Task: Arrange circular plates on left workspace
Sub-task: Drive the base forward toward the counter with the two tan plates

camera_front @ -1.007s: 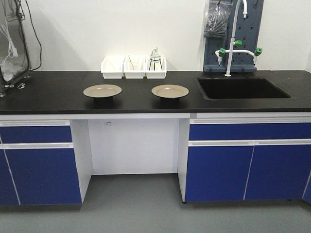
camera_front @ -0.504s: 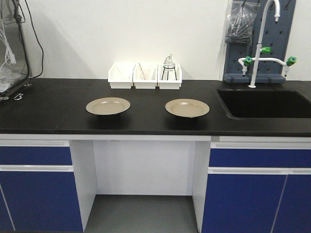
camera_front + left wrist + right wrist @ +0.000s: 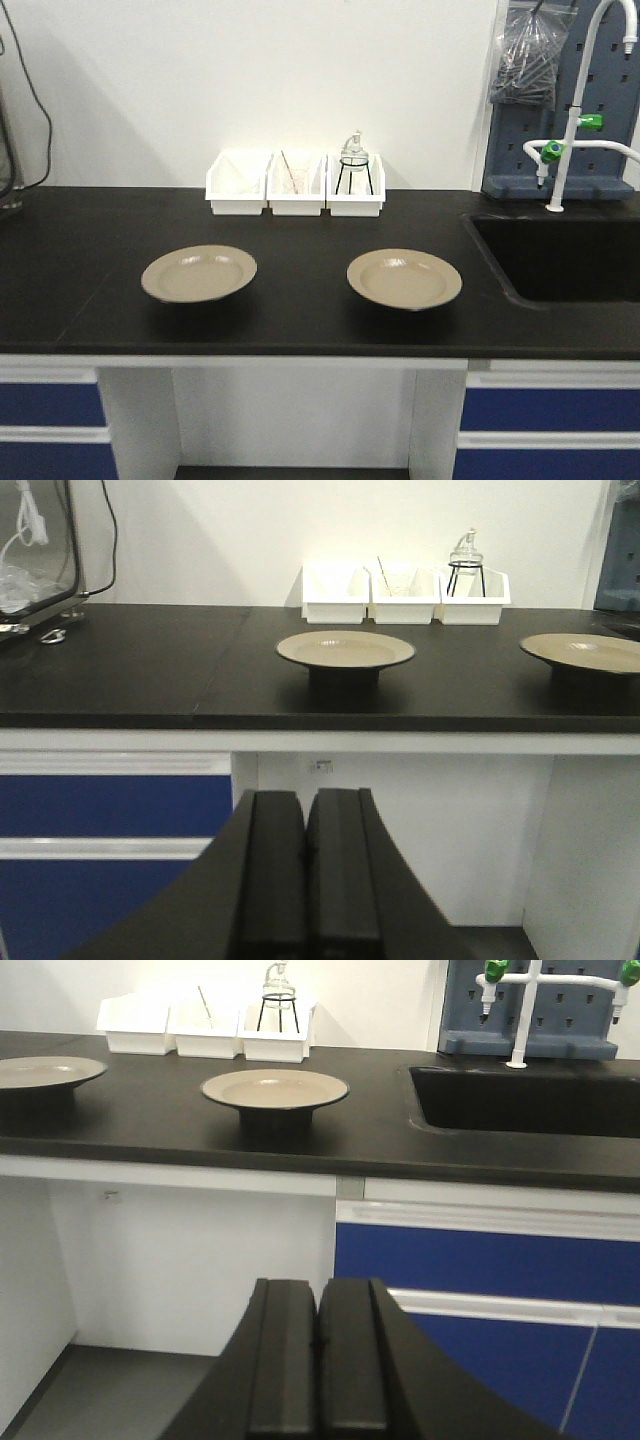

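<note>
Two round beige plates rest on the black countertop (image 3: 80,290): the left plate (image 3: 198,273) and the right plate (image 3: 404,278), side by side and apart. The left wrist view shows the left plate (image 3: 345,650) ahead and the right plate (image 3: 585,652) at the right edge. The right wrist view has the right plate (image 3: 275,1089) ahead and the left plate (image 3: 45,1071) at far left. My left gripper (image 3: 306,805) is shut and empty, held below counter height in front of the cabinets. My right gripper (image 3: 318,1295) is also shut and empty, low before the counter.
Three white bins (image 3: 295,184) stand at the back, one holding a glass flask on a stand (image 3: 353,160). A recessed black sink (image 3: 560,258) with a tap (image 3: 580,120) lies at the right. Blue cabinets (image 3: 480,1270) sit under the counter.
The front view has closed in on the counter: plates and bins appear larger and lower, and the floor has dropped out of view. The plates themselves have not moved.
</note>
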{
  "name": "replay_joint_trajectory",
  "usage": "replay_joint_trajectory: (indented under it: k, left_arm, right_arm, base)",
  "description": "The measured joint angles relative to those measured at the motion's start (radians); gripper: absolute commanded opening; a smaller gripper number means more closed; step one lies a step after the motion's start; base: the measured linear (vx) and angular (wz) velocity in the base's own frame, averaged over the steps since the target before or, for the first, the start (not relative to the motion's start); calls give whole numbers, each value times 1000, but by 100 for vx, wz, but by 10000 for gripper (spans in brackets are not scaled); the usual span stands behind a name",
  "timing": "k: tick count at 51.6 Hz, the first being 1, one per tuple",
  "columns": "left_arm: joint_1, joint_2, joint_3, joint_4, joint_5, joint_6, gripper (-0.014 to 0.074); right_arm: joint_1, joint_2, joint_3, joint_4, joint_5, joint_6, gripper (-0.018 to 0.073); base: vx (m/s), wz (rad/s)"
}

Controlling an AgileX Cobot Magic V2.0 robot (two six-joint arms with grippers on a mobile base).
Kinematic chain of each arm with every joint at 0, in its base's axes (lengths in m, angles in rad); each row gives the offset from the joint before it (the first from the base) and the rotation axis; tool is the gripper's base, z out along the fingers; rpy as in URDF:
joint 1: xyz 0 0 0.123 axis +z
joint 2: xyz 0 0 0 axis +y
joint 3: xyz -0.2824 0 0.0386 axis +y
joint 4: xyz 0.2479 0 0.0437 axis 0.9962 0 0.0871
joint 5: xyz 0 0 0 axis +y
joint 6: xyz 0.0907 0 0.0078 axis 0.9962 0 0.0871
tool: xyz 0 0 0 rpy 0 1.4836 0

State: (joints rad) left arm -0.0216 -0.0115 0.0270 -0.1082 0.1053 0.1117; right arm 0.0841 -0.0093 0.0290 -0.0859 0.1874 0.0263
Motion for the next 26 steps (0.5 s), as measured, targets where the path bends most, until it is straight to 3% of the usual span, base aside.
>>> replay_joint_trajectory:
  k: [26]
  left_arm:
    - [0, 0, 0, 0, 0, 0, 2]
  right_arm:
    - [0, 0, 0, 0, 0, 0, -2]
  base:
    - [50, -3]
